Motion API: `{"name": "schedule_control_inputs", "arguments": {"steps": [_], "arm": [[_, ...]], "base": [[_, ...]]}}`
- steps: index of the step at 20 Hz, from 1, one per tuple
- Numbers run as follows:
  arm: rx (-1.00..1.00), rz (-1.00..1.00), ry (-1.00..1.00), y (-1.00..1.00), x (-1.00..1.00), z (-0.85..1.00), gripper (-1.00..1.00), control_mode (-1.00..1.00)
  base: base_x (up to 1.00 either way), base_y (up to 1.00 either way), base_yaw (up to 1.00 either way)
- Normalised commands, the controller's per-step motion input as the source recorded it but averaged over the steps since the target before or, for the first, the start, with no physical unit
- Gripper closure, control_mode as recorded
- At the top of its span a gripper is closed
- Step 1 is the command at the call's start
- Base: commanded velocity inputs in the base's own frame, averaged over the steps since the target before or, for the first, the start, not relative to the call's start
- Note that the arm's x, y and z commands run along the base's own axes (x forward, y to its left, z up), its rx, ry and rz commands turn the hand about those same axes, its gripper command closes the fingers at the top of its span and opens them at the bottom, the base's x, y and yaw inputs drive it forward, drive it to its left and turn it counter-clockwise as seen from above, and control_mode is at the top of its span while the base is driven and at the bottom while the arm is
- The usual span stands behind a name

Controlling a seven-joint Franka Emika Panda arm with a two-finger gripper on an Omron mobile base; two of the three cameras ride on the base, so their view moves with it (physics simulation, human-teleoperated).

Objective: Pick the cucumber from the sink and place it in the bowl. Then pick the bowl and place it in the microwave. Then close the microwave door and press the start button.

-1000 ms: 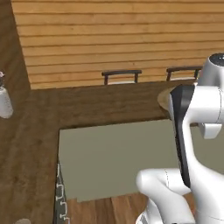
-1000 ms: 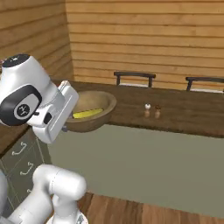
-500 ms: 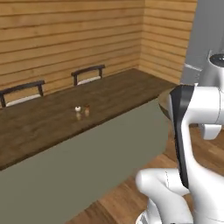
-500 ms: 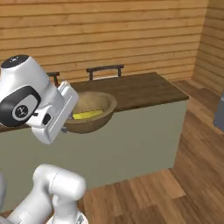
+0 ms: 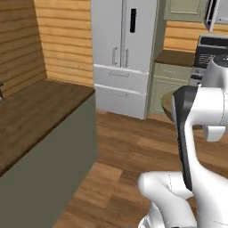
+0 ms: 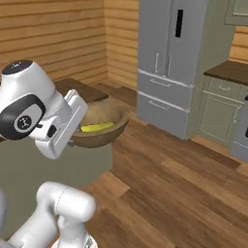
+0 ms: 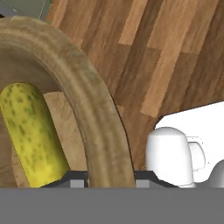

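Note:
The tan wooden bowl [image 6: 98, 140] hangs in the air over the wood floor, held by its rim. My gripper [image 6: 73, 141] is shut on that rim. In the hand view the thick rim of the bowl [image 7: 89, 103] runs down between my two fingertips, with my gripper [image 7: 109, 176] clamped on it. The yellow-green cucumber [image 7: 33, 131] lies inside the bowl, and the right base view shows the cucumber [image 6: 97, 127] resting on the bowl's bottom. An edge of the bowl [image 5: 166, 103] peeks out behind my arm in the left base view. The sink is out of view.
A tall grey fridge [image 5: 124, 53] [image 6: 169, 58] stands ahead. Olive cabinets with a dark wooden top [image 5: 171, 87] [image 6: 220, 104] sit to its right, with a dark appliance [image 5: 210, 50] above. The wood-topped island counter [image 5: 31, 116] is at my left. Open wood floor [image 6: 184, 193] lies between.
The whole picture has swung: the camera turned away from the island counter and chairs toward the fridge and cabinets. The bowl with the cucumber stays in my gripper.

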Motion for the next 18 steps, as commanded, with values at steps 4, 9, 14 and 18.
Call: {"name": "schedule_control_inputs", "arguments": {"steps": [4,9,14,18], "arm": [[0.0,0.0,0.0,0.0,0.0,0.0,1.0,1.0],[0.0,0.0,0.0,0.0,0.0,0.0,1.0,1.0],[0.0,0.0,0.0,0.0,0.0,0.0,1.0,1.0],[0.0,0.0,0.0,0.0,0.0,0.0,1.0,1.0]], "base": [[0.11,-0.85,-0.67],[0.42,-0.95,-0.52],[0.84,-1.0,-0.19],[0.95,-0.91,0.01]]}}
